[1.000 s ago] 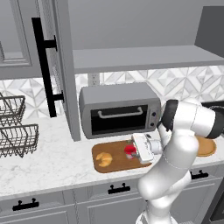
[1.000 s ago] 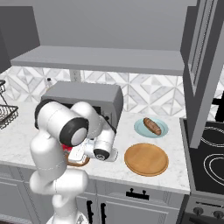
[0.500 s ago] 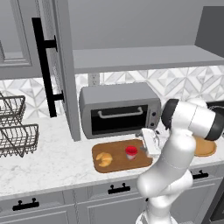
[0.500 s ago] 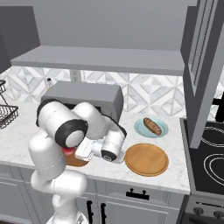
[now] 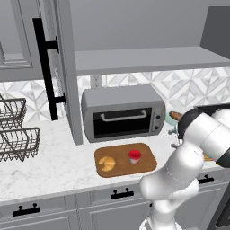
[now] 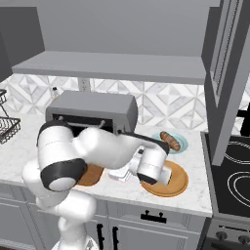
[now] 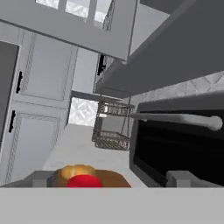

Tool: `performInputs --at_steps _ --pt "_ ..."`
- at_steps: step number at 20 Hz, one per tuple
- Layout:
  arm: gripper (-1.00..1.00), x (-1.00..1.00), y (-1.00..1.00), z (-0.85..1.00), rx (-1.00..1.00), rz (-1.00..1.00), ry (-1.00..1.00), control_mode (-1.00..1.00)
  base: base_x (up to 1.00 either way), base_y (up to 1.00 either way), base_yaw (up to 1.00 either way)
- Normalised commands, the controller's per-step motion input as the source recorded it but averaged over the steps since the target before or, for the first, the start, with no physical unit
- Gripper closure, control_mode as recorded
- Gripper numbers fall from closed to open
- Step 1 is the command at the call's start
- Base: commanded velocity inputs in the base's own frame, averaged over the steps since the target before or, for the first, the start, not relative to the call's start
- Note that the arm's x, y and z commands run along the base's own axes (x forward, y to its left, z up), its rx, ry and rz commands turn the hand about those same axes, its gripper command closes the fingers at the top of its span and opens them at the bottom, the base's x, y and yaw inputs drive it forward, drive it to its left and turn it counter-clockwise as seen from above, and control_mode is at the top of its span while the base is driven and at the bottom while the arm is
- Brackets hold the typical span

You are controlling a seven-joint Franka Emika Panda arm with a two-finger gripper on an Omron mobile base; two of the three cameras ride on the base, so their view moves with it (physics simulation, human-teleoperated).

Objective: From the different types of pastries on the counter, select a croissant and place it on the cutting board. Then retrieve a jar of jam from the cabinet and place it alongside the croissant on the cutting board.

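The wooden cutting board (image 5: 146, 164) lies on the counter (image 5: 54, 168) in front of the toaster oven. On it the golden croissant (image 5: 107, 163) lies at the left, and the red-lidded jar of jam (image 5: 134, 156) stands upright to its right. My gripper (image 6: 117, 175) hovers low over the counter, just right of the board, and points back at it. In the hand view its fingertips (image 7: 41, 177) stand wide apart and open, with nothing held. Further off in that view are the jar (image 7: 83, 181) and the croissant (image 7: 74, 171). The cabinet door (image 5: 63, 67) stands open.
The toaster oven (image 5: 121, 112) stands right behind the board. A round wooden disc (image 6: 171, 179) lies under my wrist, and behind it is a teal plate with the long brown pastry (image 6: 170, 140). Wire baskets (image 5: 15, 134) sit at the far left. A stove (image 6: 234, 171) borders the counter on the right.
My gripper has let go of the jar and pulled away to the right. The jar now stands alone on the board beside the croissant.
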Motion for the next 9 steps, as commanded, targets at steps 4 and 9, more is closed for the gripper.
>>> performInputs --at_steps 4,9 --pt "-1.00 -0.50 -1.00 0.79 -0.40 -0.22 0.01 -1.00 0.00 0.00 0.00" --pt "-1.00 -0.40 -1.00 0.98 -0.27 -0.34 0.08 -1.00 0.00 0.00 0.00"
